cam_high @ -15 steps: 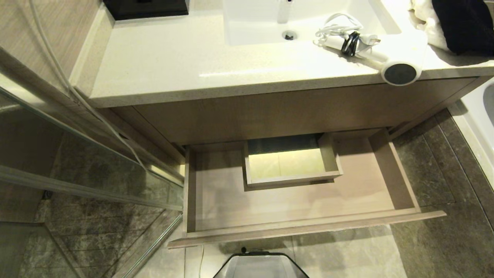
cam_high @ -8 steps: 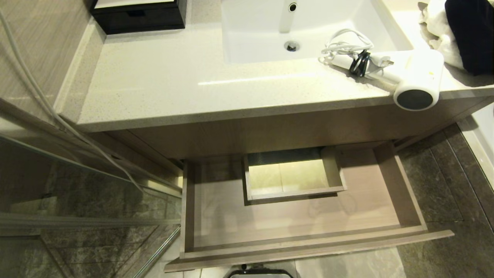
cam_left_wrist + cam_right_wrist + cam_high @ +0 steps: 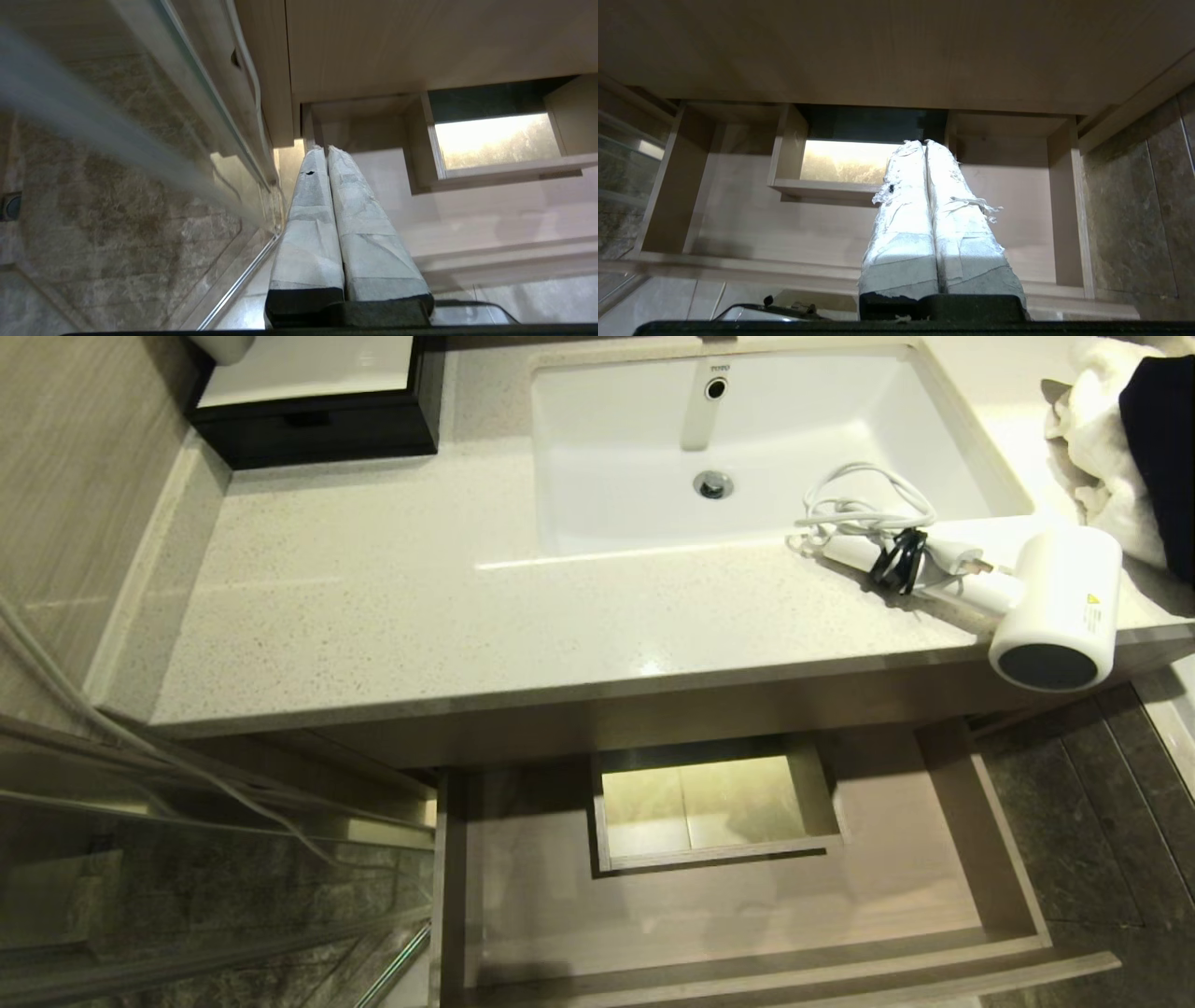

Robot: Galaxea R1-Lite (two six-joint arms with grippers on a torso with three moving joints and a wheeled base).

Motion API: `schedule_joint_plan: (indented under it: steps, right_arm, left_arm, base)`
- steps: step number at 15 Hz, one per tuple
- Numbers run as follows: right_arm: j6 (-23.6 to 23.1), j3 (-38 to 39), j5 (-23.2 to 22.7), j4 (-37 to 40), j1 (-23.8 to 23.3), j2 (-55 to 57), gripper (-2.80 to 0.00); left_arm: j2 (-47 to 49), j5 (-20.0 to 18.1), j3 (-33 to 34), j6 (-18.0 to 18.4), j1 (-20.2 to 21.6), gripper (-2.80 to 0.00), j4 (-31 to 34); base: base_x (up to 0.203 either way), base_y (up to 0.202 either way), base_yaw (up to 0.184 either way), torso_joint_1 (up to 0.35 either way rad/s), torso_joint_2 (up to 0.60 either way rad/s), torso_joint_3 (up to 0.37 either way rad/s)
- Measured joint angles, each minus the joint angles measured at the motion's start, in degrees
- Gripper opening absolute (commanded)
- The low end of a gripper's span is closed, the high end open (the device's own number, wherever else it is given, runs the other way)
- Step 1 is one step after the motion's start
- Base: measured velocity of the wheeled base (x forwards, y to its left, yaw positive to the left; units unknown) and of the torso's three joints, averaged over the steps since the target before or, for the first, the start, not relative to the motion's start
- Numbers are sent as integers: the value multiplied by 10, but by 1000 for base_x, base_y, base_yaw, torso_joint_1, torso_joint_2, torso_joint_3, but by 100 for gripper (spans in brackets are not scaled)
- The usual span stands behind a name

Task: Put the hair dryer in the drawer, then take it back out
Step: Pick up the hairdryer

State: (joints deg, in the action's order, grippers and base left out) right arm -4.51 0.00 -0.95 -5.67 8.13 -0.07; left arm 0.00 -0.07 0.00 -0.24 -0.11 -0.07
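The white hair dryer (image 3: 1055, 611) lies on the vanity counter at the right, its dark round end hanging over the front edge and its bundled cord lying toward the sink. Below the counter the light-wood drawer (image 3: 747, 905) stands pulled out with nothing in it, its boxed cut-out at the middle back. The drawer also shows in both wrist views (image 3: 490, 210) (image 3: 747, 224). Neither arm shows in the head view. My left gripper (image 3: 325, 148) is shut and empty, near the drawer's left side. My right gripper (image 3: 924, 142) is shut and empty in front of the drawer.
A white sink (image 3: 747, 439) is set in the speckled counter (image 3: 373, 607). A black box (image 3: 317, 415) sits at the back left, a white towel with dark cloth (image 3: 1111, 457) at the far right. A glass shower screen (image 3: 187, 896) stands on the left.
The whole head view has shifted: the counter, sink and hair dryer now sit lower in the picture and more of the counter shows, so the camera has moved. Nothing on the counter has moved.
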Motion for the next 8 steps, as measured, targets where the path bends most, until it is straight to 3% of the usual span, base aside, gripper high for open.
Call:
schedule_joint_plan:
  steps: [3, 8]
  right_arm:
    - [7, 0, 1, 0, 0, 0, -280]
    - [8, 0, 0, -1, 0, 0, -280]
  left_arm:
    - [0, 0, 0, 0, 0, -280, 0]
    - [0, 0, 0, 0, 0, -280, 0]
  base:
    - [0, 0, 0, 118, -57, 61]
    - [0, 0, 0, 6, -4, 4]
